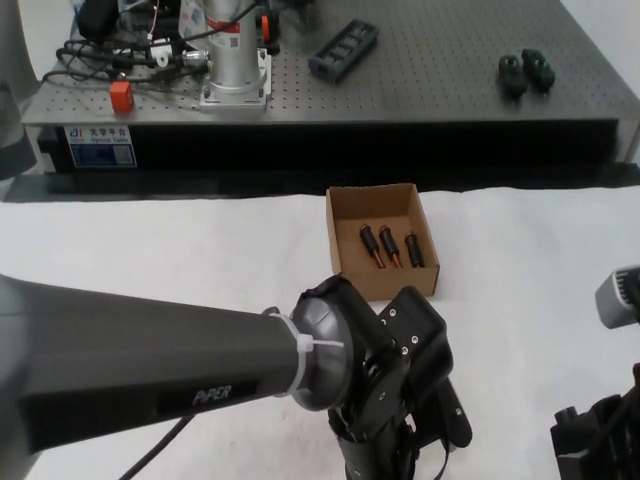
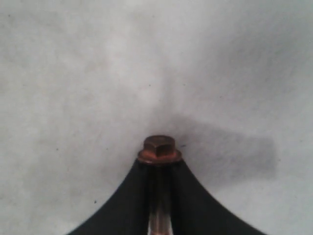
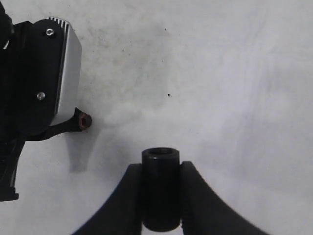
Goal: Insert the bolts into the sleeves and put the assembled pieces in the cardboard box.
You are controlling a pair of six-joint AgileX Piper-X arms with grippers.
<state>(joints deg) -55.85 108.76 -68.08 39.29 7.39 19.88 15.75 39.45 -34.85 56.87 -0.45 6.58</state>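
My left gripper (image 2: 160, 169) is shut on a copper bolt (image 2: 159, 147), whose hex head sticks out past the fingertips above the white cloth. A black sleeve (image 3: 160, 188) is clamped in my right gripper (image 3: 161, 181), its open end facing outward. In the right wrist view the left gripper (image 3: 73, 125) shows farther off with the bolt (image 3: 85, 121) at its tip. The cardboard box (image 1: 345, 215) sits mid-bench and holds three assembled pieces (image 1: 391, 246). In the high view the left arm (image 1: 380, 370) fills the near foreground, just short of the box.
White cloth (image 1: 150, 250) covers the bench. Behind it lies a perforated metal plate (image 1: 420, 80) with a black tray (image 1: 343, 48), two dark green parts (image 1: 525, 72), a metal post (image 1: 235, 55) and cables. Part of the right arm (image 1: 600, 430) sits at the near right corner.
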